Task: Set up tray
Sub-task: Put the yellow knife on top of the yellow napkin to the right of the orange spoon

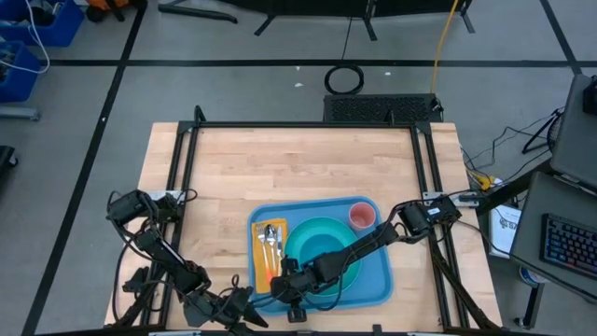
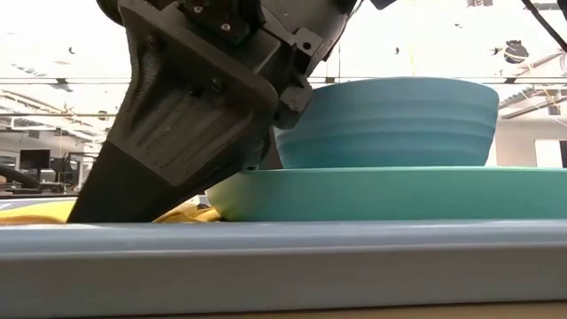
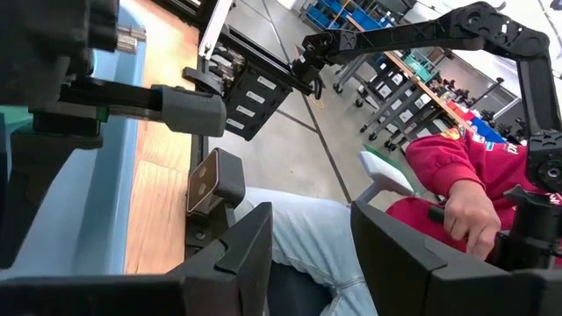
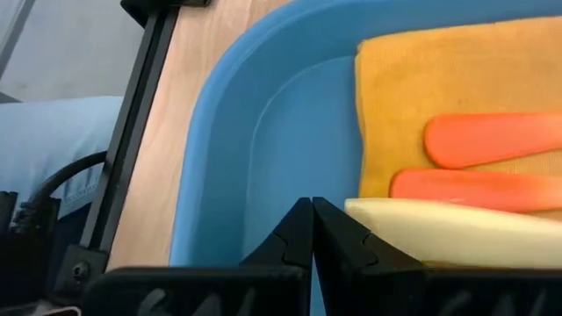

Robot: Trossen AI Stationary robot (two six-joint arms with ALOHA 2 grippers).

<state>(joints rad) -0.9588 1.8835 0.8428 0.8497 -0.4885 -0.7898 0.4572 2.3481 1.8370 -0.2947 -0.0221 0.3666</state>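
Note:
The blue tray (image 1: 378, 287) lies near the table's front edge. On it are a yellow napkin (image 4: 421, 79) with cutlery (image 1: 270, 241), a turquoise plate (image 2: 399, 190) with a bowl (image 2: 399, 120) on it, and a pink cup (image 1: 362, 217). My right gripper (image 4: 312, 211) is shut. It slants down into the tray's near left corner (image 4: 263, 132), close beside a cream handle (image 4: 439, 233) that lies next to two orange handles. My left gripper (image 3: 307, 254) stands open at the table's near edge, left of the tray, with nothing between its fingers. My right gripper's shut fingertips (image 4: 338, 230) stand right against the free end of the cream handle (image 4: 369, 211), slanting down from the table's right. Whether they touch the handle or the tray's floor, I cannot tell.
A black frame rail (image 4: 132, 140) runs along the bare wood left of the tray. A person in jeans (image 3: 299, 219) and a red sleeve (image 3: 457, 167) sits just beyond the table's near edge. Bare wood (image 1: 298, 168) lies behind the tray.

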